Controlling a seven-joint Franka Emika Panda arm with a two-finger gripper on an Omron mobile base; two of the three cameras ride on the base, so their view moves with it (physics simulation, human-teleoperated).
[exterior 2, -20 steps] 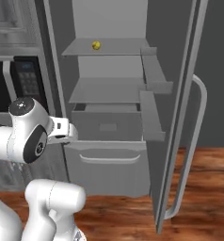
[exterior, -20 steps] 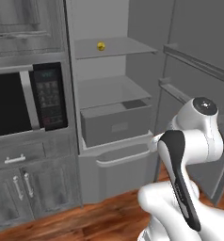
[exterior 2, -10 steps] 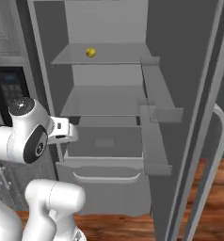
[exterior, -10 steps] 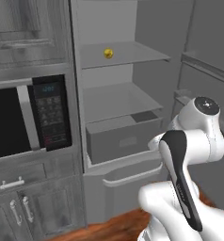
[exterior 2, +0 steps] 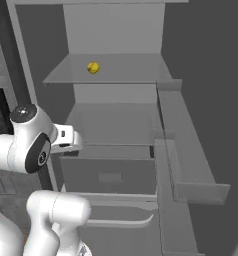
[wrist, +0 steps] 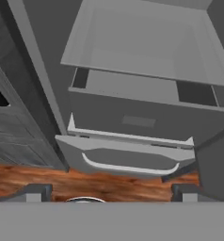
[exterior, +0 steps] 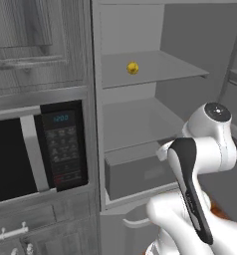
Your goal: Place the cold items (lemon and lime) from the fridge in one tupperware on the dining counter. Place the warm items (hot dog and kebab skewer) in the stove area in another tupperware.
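1. i'm looking down at the open fridge [wrist: 43, 89]; a bare pale shelf [wrist: 147, 42] spans the top.
2. below the shelf sits a grey drawer [wrist: 142, 120], its top showing dark gaps at both ends.
3. under that is the freezer front with a curved handle [wrist: 128, 167].
4. wood floor [wrist: 29, 176] runs along the bottom; a dark cabinet [wrist: 10, 127] stands at left.
5. my fingertips [wrist: 36, 192] sit wide apart, nothing between them.

The white arm [exterior: 205, 164] rises folded, its upper link bent back on itself, with a round dark-capped joint [exterior 2: 25, 114] at its top. The pincer [wrist: 111, 192] points forward and down with its jaws spread wide and nothing between the two dark fingertips [wrist: 36, 190].
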